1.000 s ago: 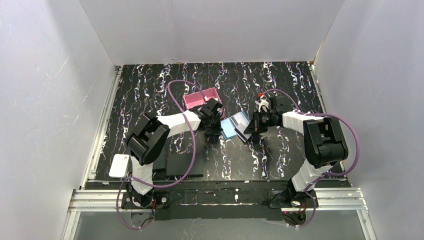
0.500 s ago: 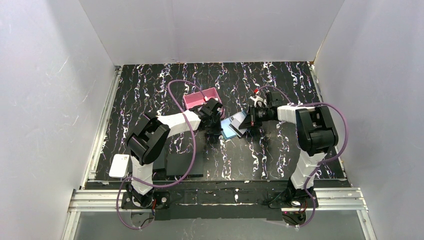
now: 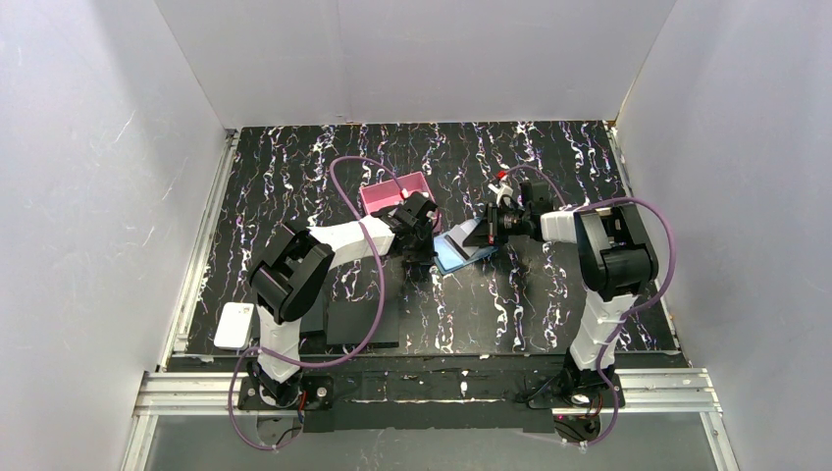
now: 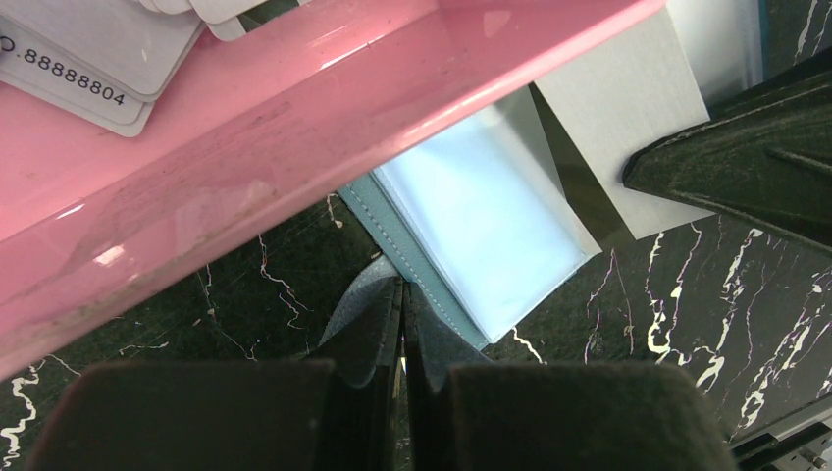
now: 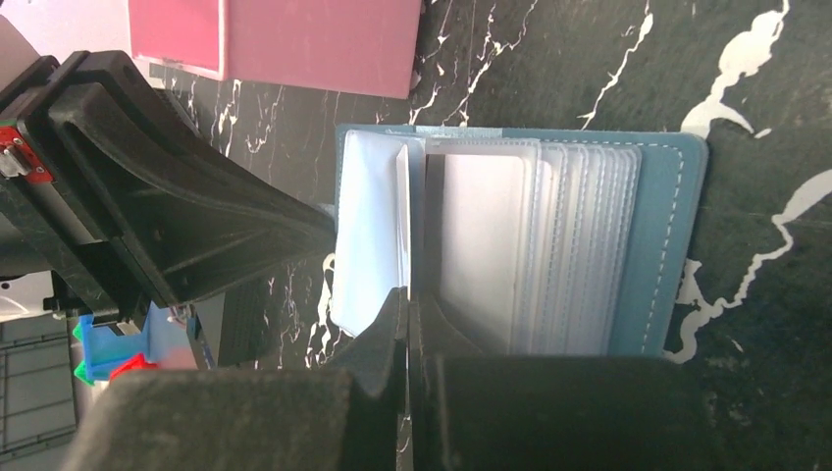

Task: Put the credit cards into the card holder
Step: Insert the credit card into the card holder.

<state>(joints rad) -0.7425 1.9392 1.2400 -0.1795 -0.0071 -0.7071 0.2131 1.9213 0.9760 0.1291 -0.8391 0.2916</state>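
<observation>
A: So, the right claw (image 5: 407,309) is pinching a plain white card (image 5: 402,216) edge-on. Its long edge points straight out from the tips, into the blue case (image 5: 672,245).
B: Yep, and the left claw (image 4: 402,314) is pinching the edge of the case.

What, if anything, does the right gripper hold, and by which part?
A white card, pinched at one edge by the shut right gripper and standing on edge over the open blue case.

Left arm: mine, stretched forward and bent; left gripper (image 3: 419,261) low, jaws pressed together. Right arm: mine, folded inward; right gripper (image 3: 469,236) pointing left, jaws pressed together.
</observation>
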